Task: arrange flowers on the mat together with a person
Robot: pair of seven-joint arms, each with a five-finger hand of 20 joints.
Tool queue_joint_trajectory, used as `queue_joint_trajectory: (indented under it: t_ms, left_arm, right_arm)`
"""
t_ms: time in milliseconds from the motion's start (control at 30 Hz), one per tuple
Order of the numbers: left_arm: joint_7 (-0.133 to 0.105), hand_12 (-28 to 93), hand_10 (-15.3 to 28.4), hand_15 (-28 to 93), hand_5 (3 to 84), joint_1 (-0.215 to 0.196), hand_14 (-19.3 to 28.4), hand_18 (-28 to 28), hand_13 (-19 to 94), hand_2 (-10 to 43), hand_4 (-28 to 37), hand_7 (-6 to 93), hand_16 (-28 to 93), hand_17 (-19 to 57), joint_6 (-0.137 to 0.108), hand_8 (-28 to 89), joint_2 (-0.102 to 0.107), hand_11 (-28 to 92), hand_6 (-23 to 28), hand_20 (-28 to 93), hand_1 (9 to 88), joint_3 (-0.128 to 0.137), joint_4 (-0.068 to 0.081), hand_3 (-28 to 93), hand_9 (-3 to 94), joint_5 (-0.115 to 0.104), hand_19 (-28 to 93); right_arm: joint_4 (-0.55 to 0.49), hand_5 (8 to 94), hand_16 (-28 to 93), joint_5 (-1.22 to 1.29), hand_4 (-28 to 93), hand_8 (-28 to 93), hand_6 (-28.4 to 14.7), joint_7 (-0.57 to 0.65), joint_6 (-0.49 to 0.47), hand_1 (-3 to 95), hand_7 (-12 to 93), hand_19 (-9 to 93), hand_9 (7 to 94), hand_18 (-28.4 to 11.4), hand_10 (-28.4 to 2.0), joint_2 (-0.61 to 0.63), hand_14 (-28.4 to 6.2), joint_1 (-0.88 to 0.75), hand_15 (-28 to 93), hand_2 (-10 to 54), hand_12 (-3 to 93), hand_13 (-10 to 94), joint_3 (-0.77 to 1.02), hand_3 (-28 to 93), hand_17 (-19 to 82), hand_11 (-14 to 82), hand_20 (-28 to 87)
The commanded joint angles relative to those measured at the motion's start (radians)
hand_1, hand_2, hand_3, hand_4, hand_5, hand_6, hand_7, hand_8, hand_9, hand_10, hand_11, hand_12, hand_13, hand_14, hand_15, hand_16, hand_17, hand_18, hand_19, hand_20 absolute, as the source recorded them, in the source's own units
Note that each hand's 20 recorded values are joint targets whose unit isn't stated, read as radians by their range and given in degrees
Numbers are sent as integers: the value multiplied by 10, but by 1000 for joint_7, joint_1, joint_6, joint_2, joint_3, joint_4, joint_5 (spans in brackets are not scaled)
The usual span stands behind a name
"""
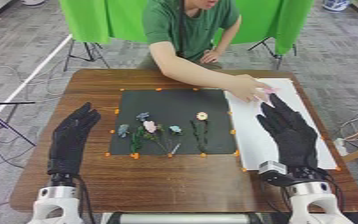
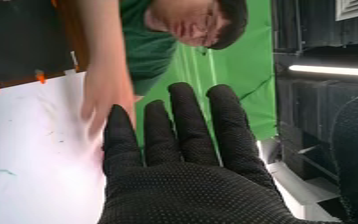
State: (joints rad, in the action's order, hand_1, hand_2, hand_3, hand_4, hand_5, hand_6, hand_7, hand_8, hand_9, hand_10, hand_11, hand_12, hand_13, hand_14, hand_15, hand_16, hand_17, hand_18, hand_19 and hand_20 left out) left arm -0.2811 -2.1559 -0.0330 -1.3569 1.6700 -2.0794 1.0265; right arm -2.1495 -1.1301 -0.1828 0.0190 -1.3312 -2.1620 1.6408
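So I'm running this one remotely, and my black mat (image 1: 171,102) has most of the flowers on it: a pink flower (image 1: 151,125) and blue flowers (image 1: 143,116) bunched on its left half, plus a cream flower (image 1: 202,115) by itself on the right half. My left hand (image 1: 69,140) is just left of the mat over the brown table (image 1: 95,82), fingers about half curled, nothing in it. My right hand (image 1: 293,135) is right of the mat, above the white sheet (image 1: 254,125), and the wrist view has that hand (image 2: 193,195) opened out flat with nothing gripped. Off the mat's far right corner, the person's hand (image 1: 245,87) has something pink (image 1: 269,90) at its fingertips, right by my right fingertips. Can't tell if I'm touching it, tbh.
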Motion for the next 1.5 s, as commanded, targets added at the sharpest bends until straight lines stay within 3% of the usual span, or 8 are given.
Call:
queue_joint_trajectory:
  t_ms: [33,600,1300,1500]
  left_arm:
    - [15,127,124,96,431,5,145,84,343,-70,-169,149,9,72,20,-68,-6,137,28,148,311,-6,10,647,417,13,18]
    - [28,127,125,96,431,-2,144,84,343,-70,-167,149,8,70,30,-68,-9,136,28,147,311,2,6,646,417,13,18]
    - [29,129,123,101,432,-17,153,86,341,-71,-170,150,20,64,26,-68,-14,135,26,149,308,8,4,648,419,2,17]
    - [37,129,122,101,432,-13,153,86,341,-71,-169,150,21,63,36,-67,-12,134,26,150,308,9,8,648,419,-4,16]
  right_arm:
    - [6,351,83,-15,-198,-86,-27,-9,-3,47,59,50,380,-112,-138,-31,-91,45,48,67,77,228,-18,754,108,34,242]
    - [-4,406,76,-17,-193,-88,-36,10,7,54,70,59,416,-120,-146,-26,-100,35,75,70,80,260,-20,756,124,42,243]
    - [-5,422,64,-20,-192,-89,-41,15,-6,54,68,58,426,-119,-147,-28,-100,23,84,70,80,262,-22,757,127,44,241]
    - [-7,425,62,-21,-192,-88,-40,6,-5,52,68,57,428,-119,-145,-31,-100,14,85,69,81,261,-21,759,127,45,241]
